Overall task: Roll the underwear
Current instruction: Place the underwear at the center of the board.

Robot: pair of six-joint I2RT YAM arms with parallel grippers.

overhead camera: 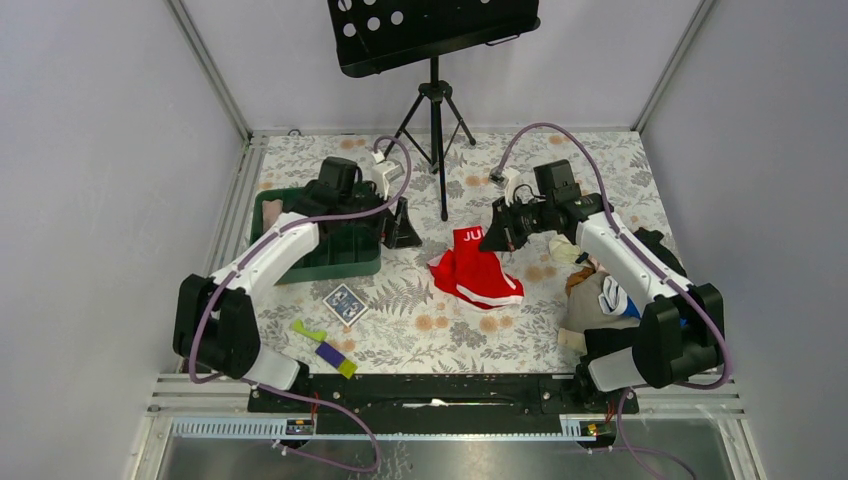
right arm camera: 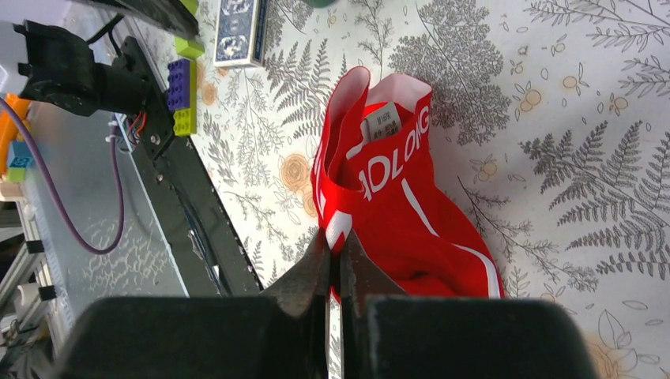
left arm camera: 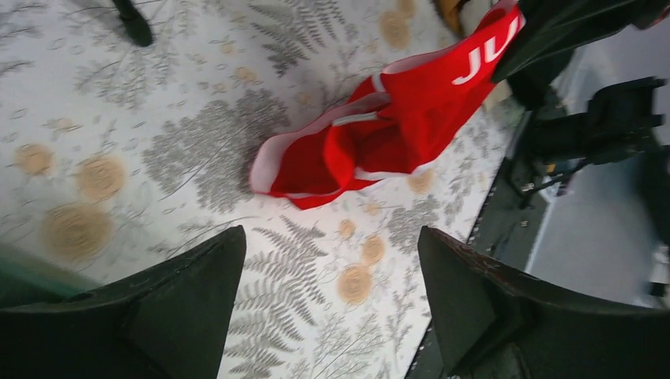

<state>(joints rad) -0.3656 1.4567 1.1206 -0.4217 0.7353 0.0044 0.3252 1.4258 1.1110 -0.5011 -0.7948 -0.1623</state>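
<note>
Top external: the underwear (overhead camera: 478,272) hangs crumpled over the tabletop (overhead camera: 420,320), one edge pinched in the closed right claw (overhead camera: 497,238); rolling appears not begun. Left wrist: the left claw (left arm camera: 332,237) gapes empty nearby; white "JU" is legible. Right wrist: lettering reads roughly "ADLO"; the sewn tag (right arm camera: 385,120) is illegible.

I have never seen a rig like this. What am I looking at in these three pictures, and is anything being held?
Two robot arms are bolted at the near edge of a table covered in a fern-patterned cloth. One picture looks down from above and behind them. The other two come from a camera on each wrist, so each shows that arm's own fingers.

The right gripper is shut on an edge of the red underwear, with the rest hanging over the table. The left gripper is open and empty, near a green bin.

Also there: a card deck, toy bricks, a pile of clothes and a music stand.
</note>
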